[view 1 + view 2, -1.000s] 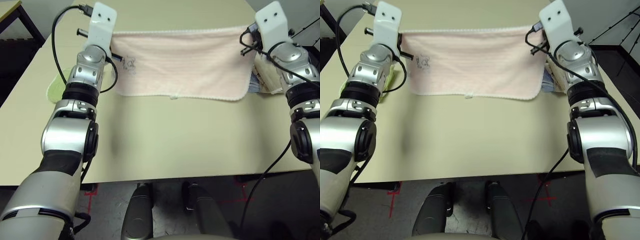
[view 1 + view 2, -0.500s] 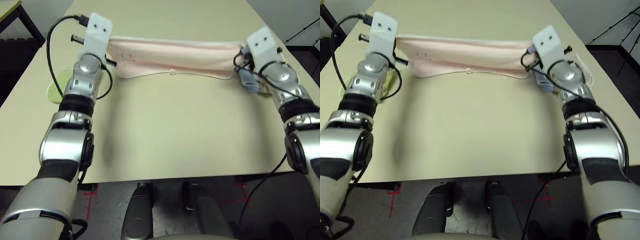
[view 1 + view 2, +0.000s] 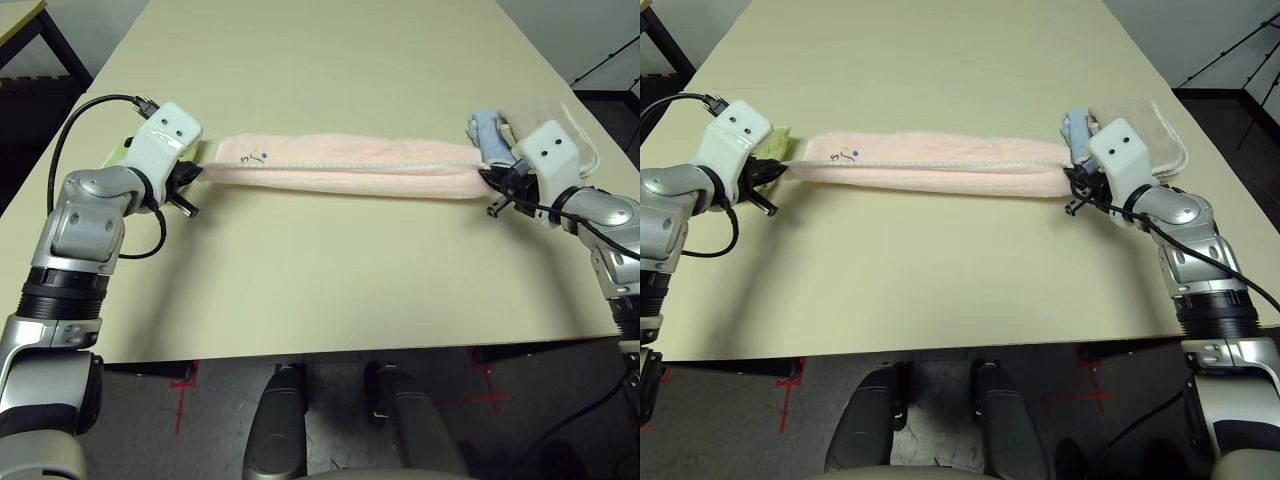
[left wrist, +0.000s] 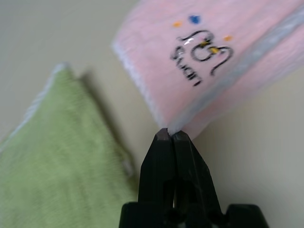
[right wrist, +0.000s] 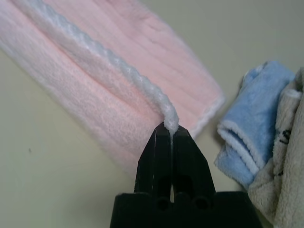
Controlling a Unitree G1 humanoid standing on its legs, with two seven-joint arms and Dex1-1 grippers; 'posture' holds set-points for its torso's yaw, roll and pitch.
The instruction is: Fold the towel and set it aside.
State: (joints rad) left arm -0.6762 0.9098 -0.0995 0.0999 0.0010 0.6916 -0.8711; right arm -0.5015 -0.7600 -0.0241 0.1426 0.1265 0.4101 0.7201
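Two claws pinched the opposite ends of the towel (image 3: 345, 166), which lay folded into a long narrow pink band on the beige surface (image 3: 330, 270). No container stood among the things. The band's long axis ran straight across, side to side in front of the robot, lying between the two arms in the farther half of the surface. A white stitched edge ran lengthwise along the top of the fold, and the small dark embroidered logo (image 4: 202, 50) with its lettering faced up near the left end.

At that end the left claw (image 4: 168, 135) was clenched, its two black fingers (image 4: 156, 161) pressed together on the towel's corner where the white edging met them. A light green cloth (image 4: 61, 156) lay just beside that corner, on the outer side of the left claw.

At the other end the right claw (image 5: 170, 129) was likewise clenched, nipping the white corded edging at the towel's corner. Just beyond that end lay a folded blue cloth (image 5: 259, 123), and touching it, farther out, a beige cloth (image 3: 1150, 125) with a white border.
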